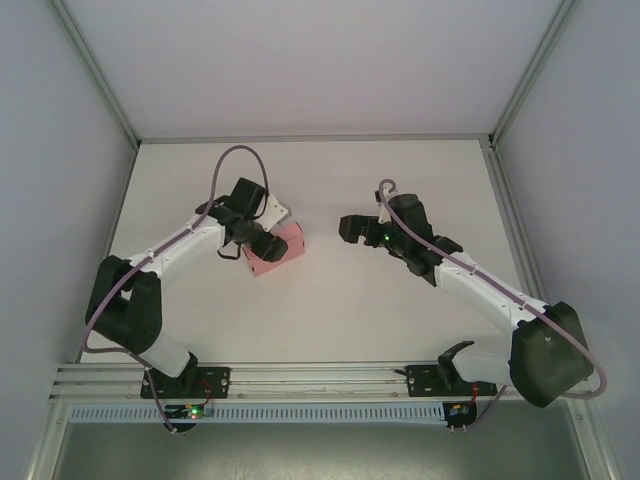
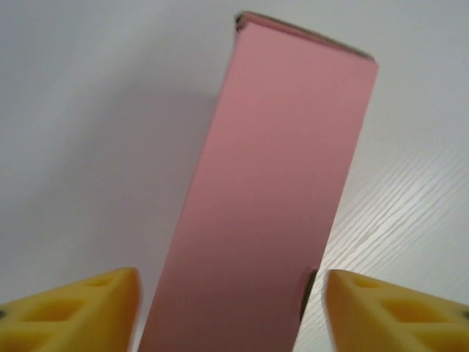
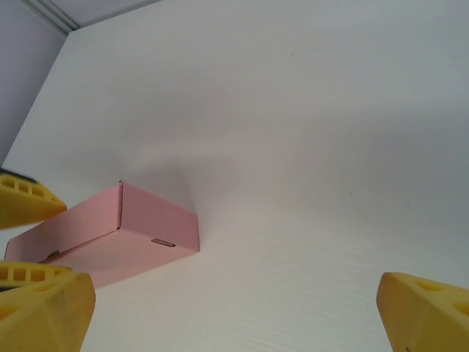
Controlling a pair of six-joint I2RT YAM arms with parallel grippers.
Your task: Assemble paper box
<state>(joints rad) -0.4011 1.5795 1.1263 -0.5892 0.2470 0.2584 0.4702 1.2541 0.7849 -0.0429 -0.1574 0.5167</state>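
Plainly paper box (image 2: 271,198) inside left tool (image 2: 231,282)

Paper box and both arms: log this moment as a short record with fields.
paper box: pink, folded into a rectangular box, lying flat on the table
box position: left of the table's middle
left jaws: open, one on each side of the box, not visibly pressing it
right jaws: wide open, nothing between them, well apart from the box
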